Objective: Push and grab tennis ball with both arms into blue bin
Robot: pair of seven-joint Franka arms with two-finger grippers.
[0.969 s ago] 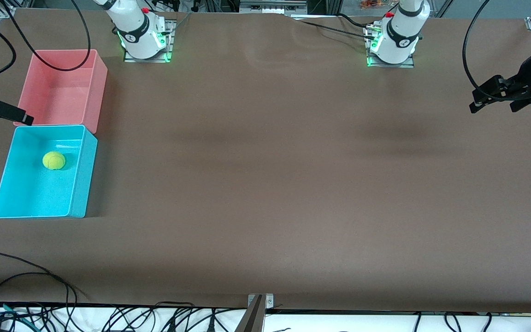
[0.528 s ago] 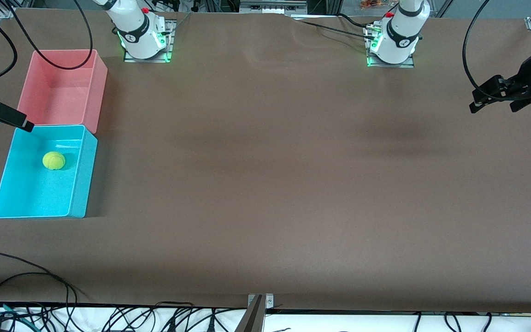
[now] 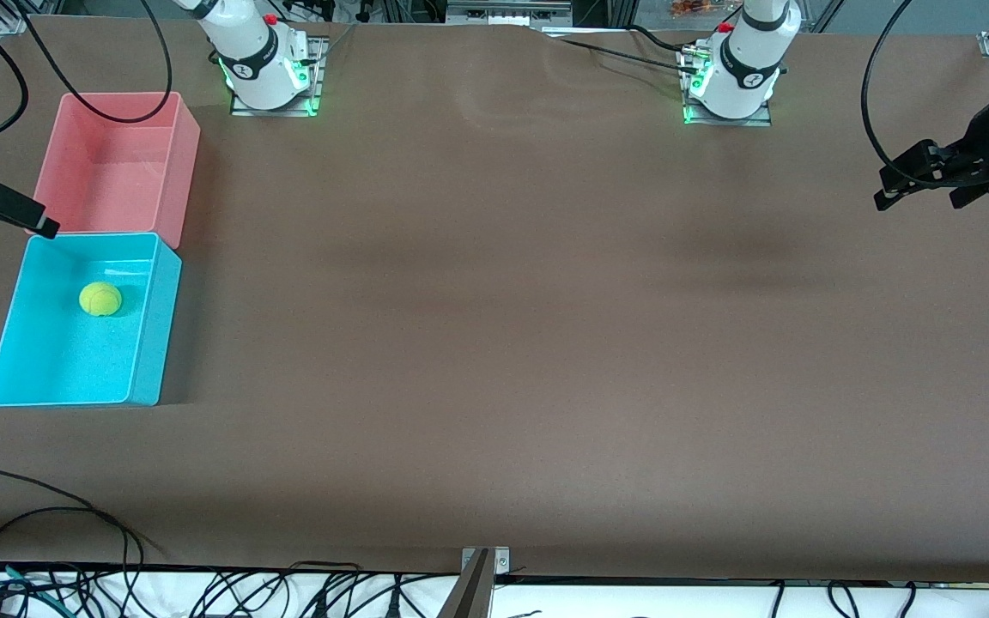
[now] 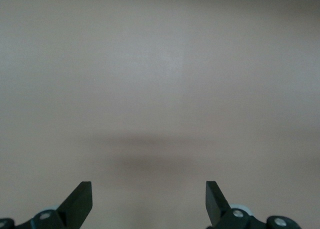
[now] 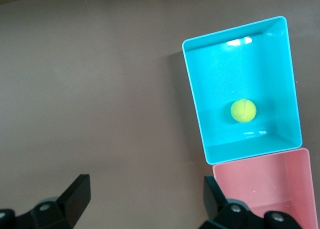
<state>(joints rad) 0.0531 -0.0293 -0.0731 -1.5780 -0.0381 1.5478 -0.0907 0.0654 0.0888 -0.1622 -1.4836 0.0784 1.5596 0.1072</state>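
Tennis ball (image 3: 100,299) lies inside blue bin (image 3: 147,343); pink bin (image 3: 181,163) adjoins.

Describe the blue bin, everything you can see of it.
The blue bin is a rectangular cyan tub of smooth plastic, open on top, with a lighter turquoise inside. It stands upright on the table at the right arm's end, one short wall beside the pink bin, which lies farther from the front camera. The tennis ball rests on its floor, clear of the walls, toward the pink bin's end. No gripper touches it.
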